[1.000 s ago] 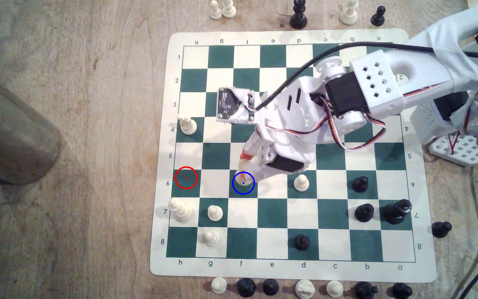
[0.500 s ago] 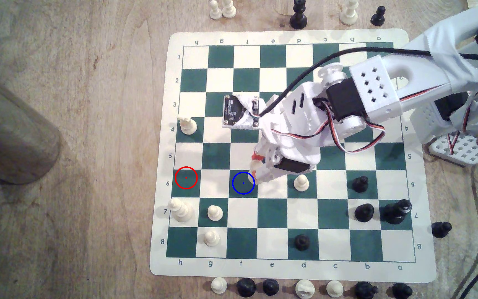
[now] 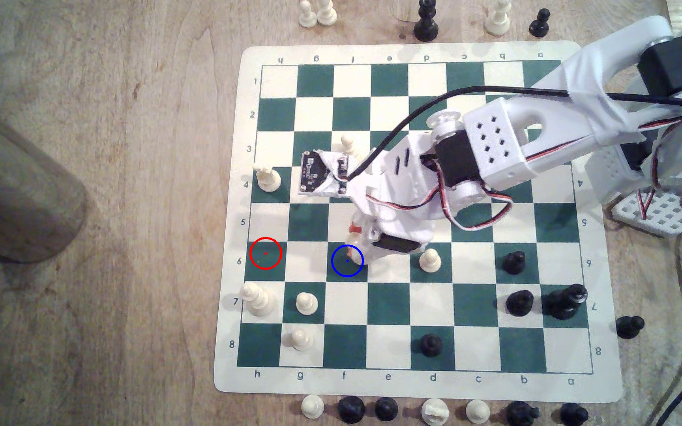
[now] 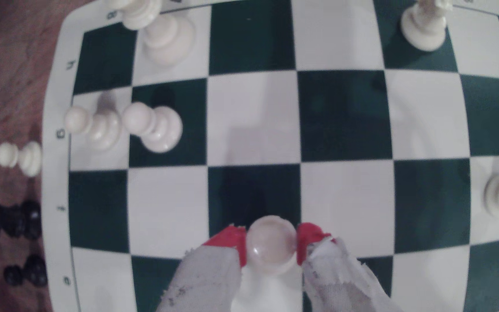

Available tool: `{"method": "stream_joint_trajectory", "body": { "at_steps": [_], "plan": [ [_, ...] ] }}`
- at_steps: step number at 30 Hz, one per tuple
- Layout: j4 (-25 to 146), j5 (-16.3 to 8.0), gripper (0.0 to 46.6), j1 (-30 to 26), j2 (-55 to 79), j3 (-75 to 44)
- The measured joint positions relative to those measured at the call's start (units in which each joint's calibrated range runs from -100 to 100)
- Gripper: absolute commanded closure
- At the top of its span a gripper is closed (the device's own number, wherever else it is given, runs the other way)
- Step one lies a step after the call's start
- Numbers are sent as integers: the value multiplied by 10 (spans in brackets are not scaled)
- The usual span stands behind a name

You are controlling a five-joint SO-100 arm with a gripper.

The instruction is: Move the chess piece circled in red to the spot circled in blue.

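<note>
Your gripper [image 3: 355,241] is clamped on the chess piece [image 4: 271,243], its two red-tipped fingers [image 4: 229,239] pressed against either side of the cream head in the wrist view. In the exterior view the piece [image 3: 356,257] sits at the right edge of the blue ring marking the spot [image 3: 341,266], a dark green square on row 6; you cannot tell whether its base rests on the board [image 3: 413,385] or hangs just above it.

Count seven cream pieces on the board: the held one, a pawn [image 3: 429,260] two squares to its right in the exterior view, a pawn [image 3: 347,143] behind the wrist camera, a rook-like piece [image 3: 267,179] on row 4, a taller tiered piece [image 3: 256,300] on row 7, a pawn [image 3: 306,303] beside it, and a pawn [image 3: 301,339] on row 8. Four black pieces [image 3: 519,303] stand on the board's right side. The red-ringed square [image 3: 265,253] is bare.

Off the board, spare cream and black pieces line the near and far edges. The arm and its black cable [image 3: 433,102] cross rows 2 to 5, hiding those squares.
</note>
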Motion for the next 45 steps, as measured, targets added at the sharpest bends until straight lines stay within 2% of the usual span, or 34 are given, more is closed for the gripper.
{"method": "stream_joint_trajectory", "body": {
  "at_steps": [45],
  "plan": [
    [-7,-7,458,-13,61,-77]
  ]
}}
